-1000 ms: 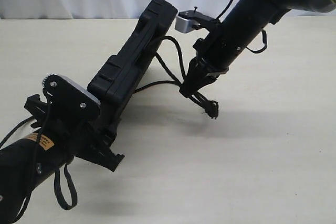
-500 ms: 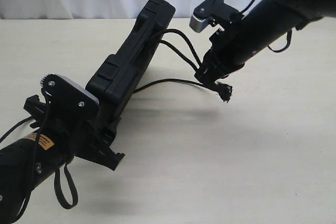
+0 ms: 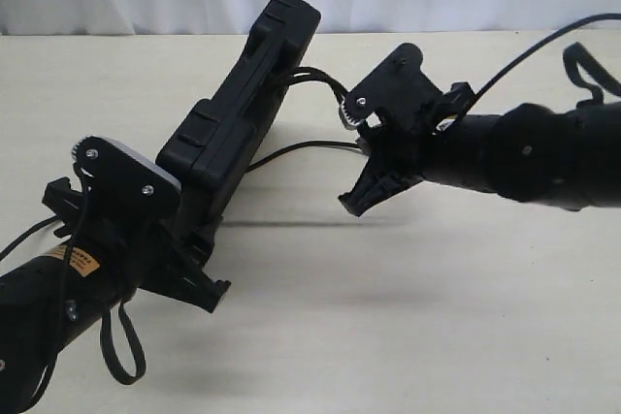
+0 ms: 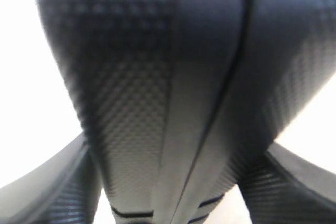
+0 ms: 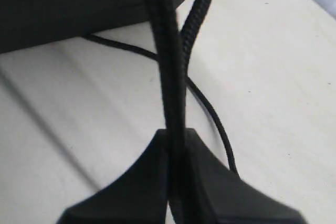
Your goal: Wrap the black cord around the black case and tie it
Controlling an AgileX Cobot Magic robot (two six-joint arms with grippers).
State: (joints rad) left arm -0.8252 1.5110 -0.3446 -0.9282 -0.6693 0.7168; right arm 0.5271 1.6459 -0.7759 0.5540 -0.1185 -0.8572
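Case: the case [image 3: 243,109] stood tilted on edge above the bench [image 3: 408,317], its lower end clamped by the left tool [image 3: 184,259]; in the left wrist view its textured shell [image 4: 157,103] filled the frame between the spread fingers [image 4: 42,192].
Cord: the cord [image 3: 315,75] ran from the case's upper part across to the right tool [image 3: 361,203]; a second strand [image 3: 301,148] left the case lower down and ended near the same tool.
Right tool: pressed together, pinching the cord [image 5: 170,77], which rose in a loose arc from between the fingers [image 5: 131,182] toward the case.
Left tool: jaws wide apart, gripping the case.
Step in hand: judged to be carrying a strand round the case for the wrap.
Doing it well: keep the pinch firm and draw the cord taut, so the loop sits snug against the case and does not slide off its end.
Support: the left tool should hold the case steady while the cord pulls sideways.
Risk: slack could let the lower strand drop to the bench.
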